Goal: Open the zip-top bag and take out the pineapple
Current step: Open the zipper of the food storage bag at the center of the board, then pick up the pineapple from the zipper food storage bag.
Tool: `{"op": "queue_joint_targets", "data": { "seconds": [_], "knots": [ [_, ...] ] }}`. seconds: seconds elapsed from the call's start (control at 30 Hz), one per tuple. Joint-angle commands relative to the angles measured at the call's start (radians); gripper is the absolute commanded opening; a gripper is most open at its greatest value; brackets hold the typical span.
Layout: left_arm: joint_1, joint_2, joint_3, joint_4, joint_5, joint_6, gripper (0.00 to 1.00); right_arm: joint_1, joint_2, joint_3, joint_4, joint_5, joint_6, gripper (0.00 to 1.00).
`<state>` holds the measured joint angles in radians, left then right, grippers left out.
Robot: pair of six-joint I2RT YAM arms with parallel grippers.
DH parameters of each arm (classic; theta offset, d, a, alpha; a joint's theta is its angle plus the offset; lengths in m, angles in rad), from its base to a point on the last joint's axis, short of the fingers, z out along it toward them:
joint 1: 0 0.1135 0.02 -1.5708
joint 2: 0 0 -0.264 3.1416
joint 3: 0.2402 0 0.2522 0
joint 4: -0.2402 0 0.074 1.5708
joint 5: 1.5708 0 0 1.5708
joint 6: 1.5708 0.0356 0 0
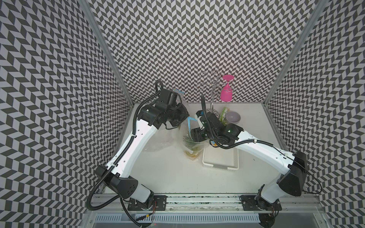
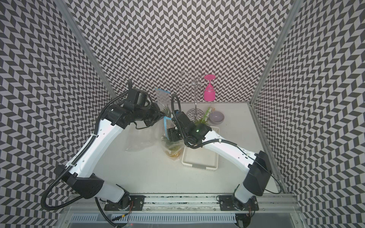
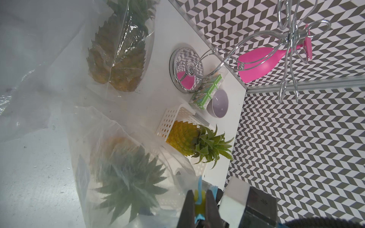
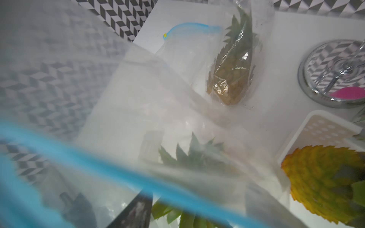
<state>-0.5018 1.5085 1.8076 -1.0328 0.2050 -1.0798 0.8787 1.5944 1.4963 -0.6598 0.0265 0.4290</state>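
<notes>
Blue zip strip [image 3: 200, 183] is pinched tight in the left gripper [image 3: 199, 195], which holds up the mouth of the zip-top bag [image 1: 190, 145] mid-table, just beside the white basket [image 1: 221, 167]. The mouth looks parted to me, so I judge the opening done. The pineapple [image 3: 122, 158] sits inside the bag, crown toward the mouth. The right gripper [image 1: 195, 135] is at that mouth, near the leaves, but its own view is too blurred to tell how its jaws stand. Pulling the fruit out is what remains.
</notes>
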Motion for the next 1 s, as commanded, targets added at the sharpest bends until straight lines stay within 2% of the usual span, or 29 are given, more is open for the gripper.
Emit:
{"op": "queue_joint_targets", "data": {
  "seconds": [0.0, 0.13, 0.37, 0.4, 0.43, 0.5, 0.57, 0.97],
  "knots": [
    [0.000, -0.040, -0.021, 0.011, 0.028, -0.008, 0.00, 0.007, -0.027, -0.019, -0.025, -0.087, 0.028, 0.79],
    [-0.001, -0.064, -0.062, 0.014, 0.038, -0.005, 0.00, 0.022, -0.008, 0.011, -0.037, -0.083, 0.019, 0.82],
    [0.000, -0.121, -0.135, 0.017, 0.023, -0.007, 0.00, 0.077, 0.037, 0.032, -0.037, 0.002, -0.003, 0.86],
    [0.000, -0.130, -0.144, 0.018, 0.021, -0.009, 0.00, 0.081, 0.039, 0.017, -0.025, 0.022, -0.007, 0.88],
    [0.001, -0.139, -0.153, 0.020, 0.022, -0.010, 0.00, 0.083, 0.038, 0.008, -0.019, 0.046, -0.013, 0.95],
    [0.000, -0.153, -0.175, 0.027, 0.023, -0.014, 0.00, 0.084, 0.038, -0.010, -0.008, 0.111, -0.031, 0.98],
    [0.001, -0.164, -0.198, 0.039, 0.028, -0.018, 0.00, 0.083, 0.038, -0.021, 0.012, 0.152, -0.047, 0.98],
    [0.000, -0.200, -0.332, 0.112, 0.030, -0.052, 0.00, 0.092, 0.099, -0.102, 0.141, 0.197, -0.093, 0.99]
  ]
}}
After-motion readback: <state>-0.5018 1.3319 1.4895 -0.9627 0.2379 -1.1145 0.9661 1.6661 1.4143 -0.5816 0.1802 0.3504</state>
